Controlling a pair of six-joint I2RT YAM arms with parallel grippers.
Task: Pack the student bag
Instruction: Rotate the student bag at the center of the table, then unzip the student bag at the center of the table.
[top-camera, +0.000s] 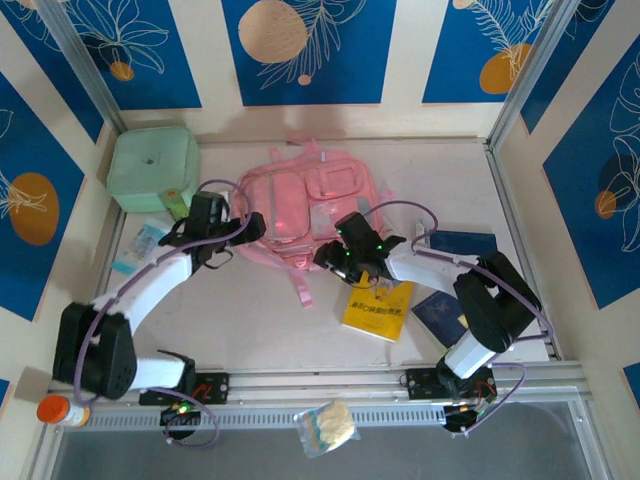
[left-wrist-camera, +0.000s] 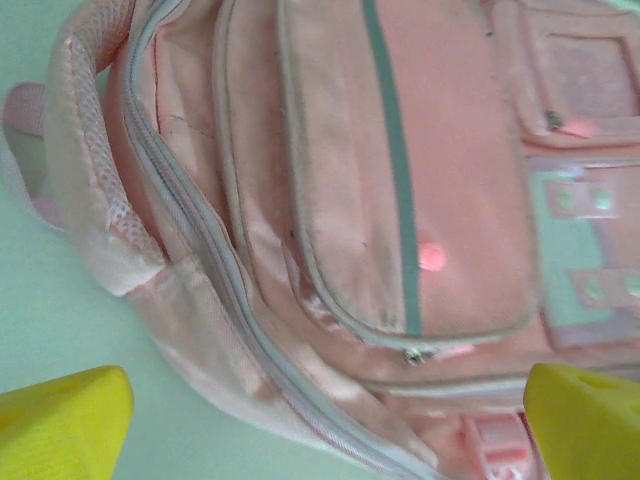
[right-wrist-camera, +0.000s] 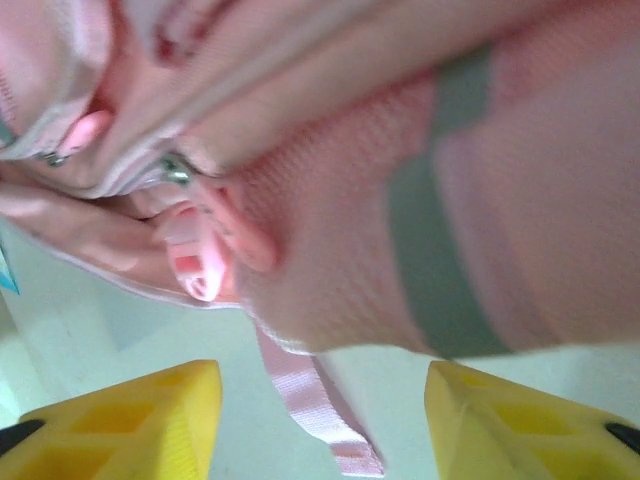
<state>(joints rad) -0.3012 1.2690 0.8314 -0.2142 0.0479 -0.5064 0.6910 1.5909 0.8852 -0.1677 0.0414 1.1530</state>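
Note:
The student bag (top-camera: 310, 205), a soft pink backpack with zip pockets, lies flat in the middle of the table. My left gripper (top-camera: 213, 222) hangs at its left side. In the left wrist view this gripper (left-wrist-camera: 325, 435) is open, its yellow fingers (left-wrist-camera: 60, 420) wide apart over the bag's zipped side (left-wrist-camera: 400, 180). My right gripper (top-camera: 335, 252) is at the bag's near edge. In the right wrist view it (right-wrist-camera: 325, 420) is open above the table. A loose pink strap (right-wrist-camera: 310, 400) lies below the gap and the bag's mesh panel (right-wrist-camera: 420, 200) is just ahead.
A mint-green square case (top-camera: 152, 170) sits at the back left, with a small green item (top-camera: 175, 203) and a blue-and-white packet near it. A yellow book (top-camera: 378, 308) and two dark blue booklets (top-camera: 462, 243) (top-camera: 438, 315) lie to the right. An orange-capped bottle (top-camera: 60, 410) and a plastic pouch (top-camera: 325, 428) rest by the near rail.

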